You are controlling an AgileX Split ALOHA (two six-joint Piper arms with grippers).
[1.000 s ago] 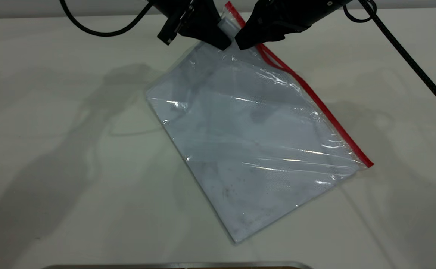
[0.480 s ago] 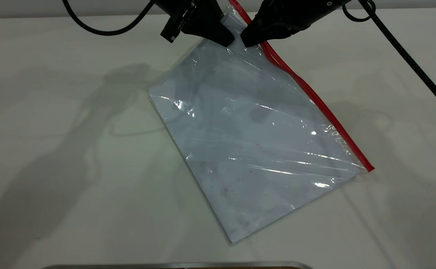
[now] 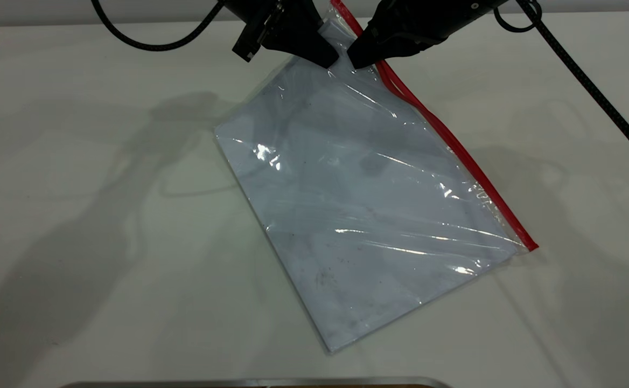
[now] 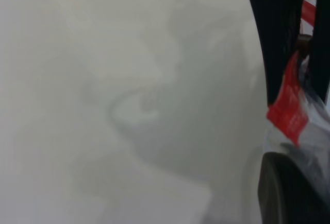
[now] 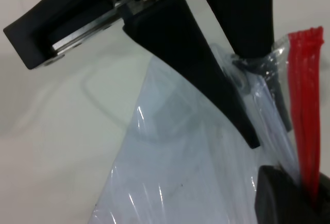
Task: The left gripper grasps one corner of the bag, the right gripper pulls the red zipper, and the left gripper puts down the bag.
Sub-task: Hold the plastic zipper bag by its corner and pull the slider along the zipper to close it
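The bag (image 3: pixel 368 205) is a clear bluish pouch; its far end is lifted and its near end rests on the white table (image 3: pixel 104 242). The left gripper (image 3: pixel 329 56) is shut on the corner of the bag (image 3: pixel 332 29), where the red zipper (image 3: pixel 454 145) ends. The right wrist view shows its fingers (image 5: pixel 196 64) pinching that corner (image 5: pixel 278 49). The right gripper (image 3: pixel 355 59) is right beside it, shut on the red zipper (image 5: pixel 304 105), which runs down between its jaws. The strip looks split in two just below. The slider tab is hidden.
The left arm's smooth cable (image 3: pixel 153 43) and the right arm's braided cable (image 3: pixel 600 97) hang over the far table. The bag's other red corner (image 3: pixel 530 245) lies on the table at the right. A metal edge (image 3: pixel 250 382) runs along the near side.
Both grippers stayed at about the same height. The bag's near end slid a little to the left; since half a second ago almost nothing has moved.
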